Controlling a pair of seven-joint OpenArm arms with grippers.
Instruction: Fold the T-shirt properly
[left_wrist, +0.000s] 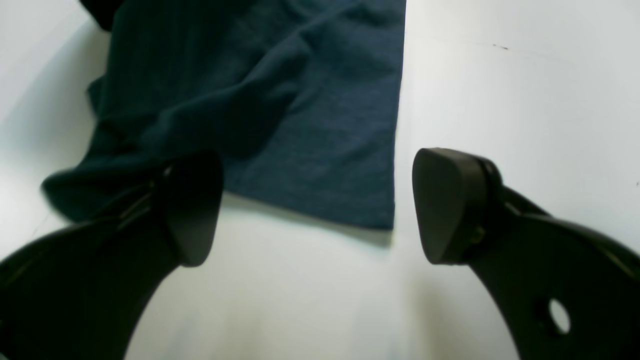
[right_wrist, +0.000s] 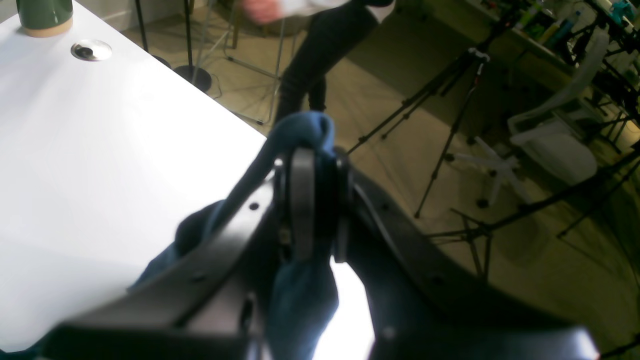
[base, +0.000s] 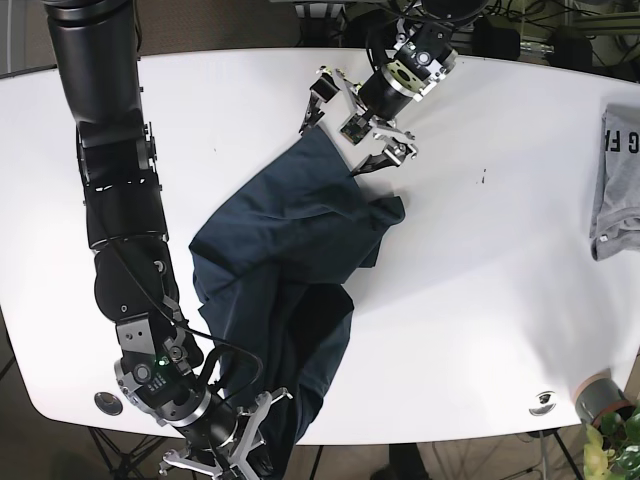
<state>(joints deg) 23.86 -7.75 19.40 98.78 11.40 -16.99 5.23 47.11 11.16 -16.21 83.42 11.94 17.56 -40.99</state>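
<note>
Holding a bunched fold of the T-shirt (base: 285, 290) above the near table edge, the right gripper (right_wrist: 314, 210) has its fingers (right_wrist: 301, 200) clamped on blue cloth, which wells up over their tips; judged step: drawing this end out to spread the garment before folding; best done with a slow, level pull along the table (base: 480, 300) so the cloth slides without rolling under, the pinch kept tight because only a small wad looks caught.

Middle of the table: the shirt lies crumpled, dark navy, soft knit with a faint heathered grain; layers doubled over and creased, part of it held up above the near edge by the right gripper; risk that dragging one end alone twists it further.

Far side, right of centre: left gripper (left_wrist: 317, 207) above the shirt's far corner, fingers (left_wrist: 442, 200) spread apart with nothing between them; the wrist view shows a straight, clean hem edge and a squared corner lying flat on glossy white table; a good purchase point, so it should close on that corner before the pull.

Far right: a folded grey shirt (base: 618, 180) at the table edge, well apart; a green pot (base: 598, 398) near the front right corner.
</note>
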